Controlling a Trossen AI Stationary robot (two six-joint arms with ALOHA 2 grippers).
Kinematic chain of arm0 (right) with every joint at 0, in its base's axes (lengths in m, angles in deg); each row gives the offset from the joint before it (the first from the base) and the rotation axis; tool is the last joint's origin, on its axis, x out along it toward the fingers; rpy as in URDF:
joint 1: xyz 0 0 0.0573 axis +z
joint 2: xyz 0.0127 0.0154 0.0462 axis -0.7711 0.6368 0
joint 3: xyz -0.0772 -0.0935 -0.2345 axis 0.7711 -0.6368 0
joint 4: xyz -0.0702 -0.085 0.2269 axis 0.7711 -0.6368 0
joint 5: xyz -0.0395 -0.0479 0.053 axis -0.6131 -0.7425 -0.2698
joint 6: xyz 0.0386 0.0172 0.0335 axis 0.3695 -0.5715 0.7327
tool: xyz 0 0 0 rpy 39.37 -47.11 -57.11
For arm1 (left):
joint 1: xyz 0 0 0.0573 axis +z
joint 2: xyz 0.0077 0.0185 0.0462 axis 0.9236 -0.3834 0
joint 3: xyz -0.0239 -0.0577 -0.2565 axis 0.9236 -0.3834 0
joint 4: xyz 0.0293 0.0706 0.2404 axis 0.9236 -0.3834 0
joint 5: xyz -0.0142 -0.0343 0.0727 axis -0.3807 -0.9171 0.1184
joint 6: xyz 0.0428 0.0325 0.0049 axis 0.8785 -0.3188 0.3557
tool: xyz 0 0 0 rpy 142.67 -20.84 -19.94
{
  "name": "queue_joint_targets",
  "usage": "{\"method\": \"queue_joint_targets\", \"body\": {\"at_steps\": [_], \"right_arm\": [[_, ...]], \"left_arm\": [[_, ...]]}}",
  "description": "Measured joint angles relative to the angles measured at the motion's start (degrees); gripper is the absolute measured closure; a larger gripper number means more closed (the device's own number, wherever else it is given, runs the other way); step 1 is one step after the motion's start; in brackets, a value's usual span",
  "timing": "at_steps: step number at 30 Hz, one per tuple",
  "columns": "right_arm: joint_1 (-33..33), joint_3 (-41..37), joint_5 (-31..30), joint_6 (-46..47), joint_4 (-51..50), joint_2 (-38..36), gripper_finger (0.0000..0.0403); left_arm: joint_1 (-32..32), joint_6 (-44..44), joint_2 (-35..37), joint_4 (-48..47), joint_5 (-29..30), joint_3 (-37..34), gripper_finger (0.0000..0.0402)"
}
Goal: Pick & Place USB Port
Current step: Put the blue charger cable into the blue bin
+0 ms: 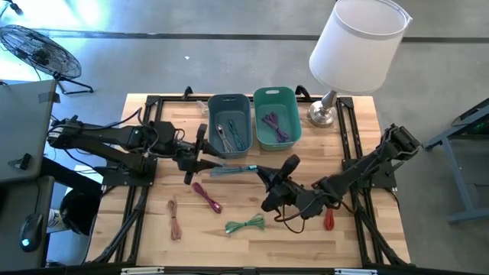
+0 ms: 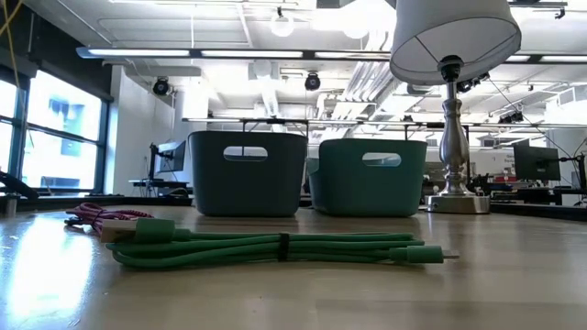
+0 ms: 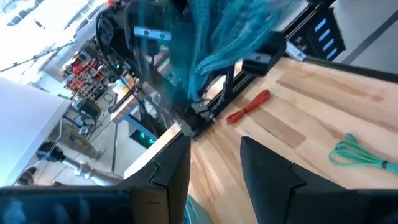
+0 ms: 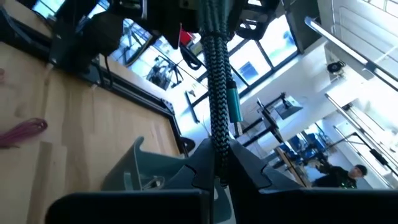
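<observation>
The right gripper holds one teal cable [image 1: 233,169] above the table's [image 1: 344,237] middle, just in front of the blue bin [image 1: 229,122]. Left gripper [image 1: 205,159] has its fingers part-open with nothing between them, while the right gripper [image 1: 269,177] is pinched shut on the braided strand [image 4: 217,112] — likely a handover or a straightening before the drop. Green cable [image 1: 246,224], pink cable [image 1: 206,197], brown cable [image 1: 175,220] and red cable [image 1: 329,220] lie on the wood, unsorted.

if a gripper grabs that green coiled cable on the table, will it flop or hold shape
The green bundled cable would probably hold its bundle, since a dark tie wraps its middle. Its loose connector ends look likely to droop. It seems light and apt to slide on the smooth wooden table.
</observation>
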Motion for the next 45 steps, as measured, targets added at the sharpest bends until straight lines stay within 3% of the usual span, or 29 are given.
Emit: {"method": "queue_joint_targets", "body": {"at_steps": [11, 20, 24, 35, 45], "right_arm": [[-0.8, 0.0, 2.1, 0.5, -0.1, 0.0, 0.0388], [-0.9, 0.0, 2.5, -1.7, 2.2, 0.0, 0.0390], [-1.2, 0.0, 7.1, -5.4, 5.3, 0.0, 0.0390], [-5.7, 0.0, 14.2, -6.1, 6.9, 0.0, 0.0390], [-7.2, 0.0, 15.8, -5.5, 6.7, 0.0, 0.0390]], "left_arm": [[0.0, -0.1, 0.1, 0.1, -2.3, 0.0, 0.0255], [0.0, -3.0, 0.1, 0.7, 0.1, 0.0, 0.0132], [0.0, -3.0, 0.1, 1.8, 0.1, 0.0, 0.0101], [0.0, -3.1, -0.8, 7.9, -7.4, 0.0, 0.0103], [0.0, -2.6, -5.5, 12.0, -7.5, 0.0, 0.0103]]}}
